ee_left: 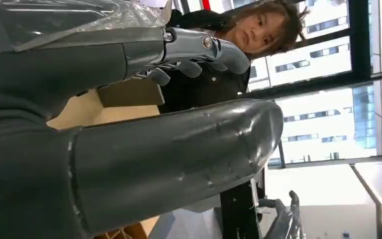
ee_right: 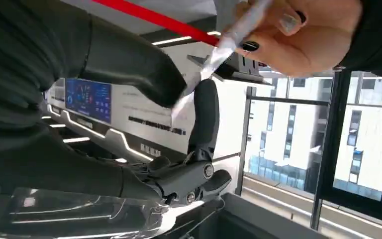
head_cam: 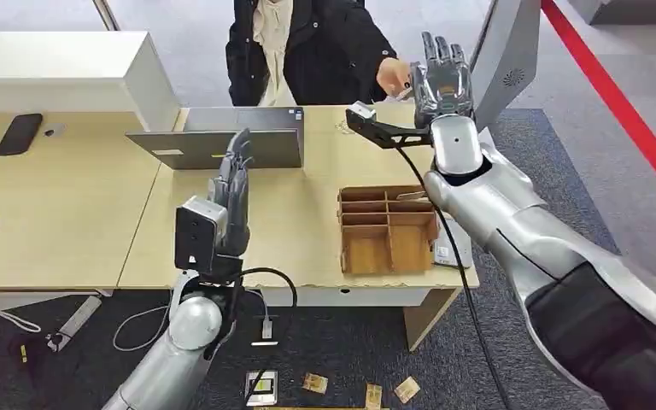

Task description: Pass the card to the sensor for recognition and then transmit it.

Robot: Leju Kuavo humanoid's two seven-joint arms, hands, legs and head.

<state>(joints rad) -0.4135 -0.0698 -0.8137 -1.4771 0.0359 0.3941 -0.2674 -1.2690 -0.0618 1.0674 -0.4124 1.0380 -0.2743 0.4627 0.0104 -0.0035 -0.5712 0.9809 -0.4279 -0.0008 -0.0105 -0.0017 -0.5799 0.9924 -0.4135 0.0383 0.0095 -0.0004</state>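
In the head view the right hand [head_cam: 441,79] is raised at the upper right of the frame, fingers upright, meeting a person's hand [head_cam: 391,77] that reaches in from the top centre. The right wrist view shows the card [ee_right: 218,50] edge-on and blurred, a pale strip pinched between the robot's thumb and a dark finger [ee_right: 205,117] while the person's hand [ee_right: 298,35] grips its other end; both hold it at once. In the head view the card itself is too small and hidden between the two hands to make out. The person [head_cam: 303,47] is cut off at the top edge. The left hand [head_cam: 232,192] stands upright left of centre, fingers straight and apart, grasping nothing. On the table [head_cam: 68,222] a wooden divided tray [head_cam: 386,231] sits right of centre, partly covered by the right forearm; a laptop [head_cam: 222,141] lies behind the left hand. Small cards [head_cam: 367,391] lie on the floor at the bottom edge.
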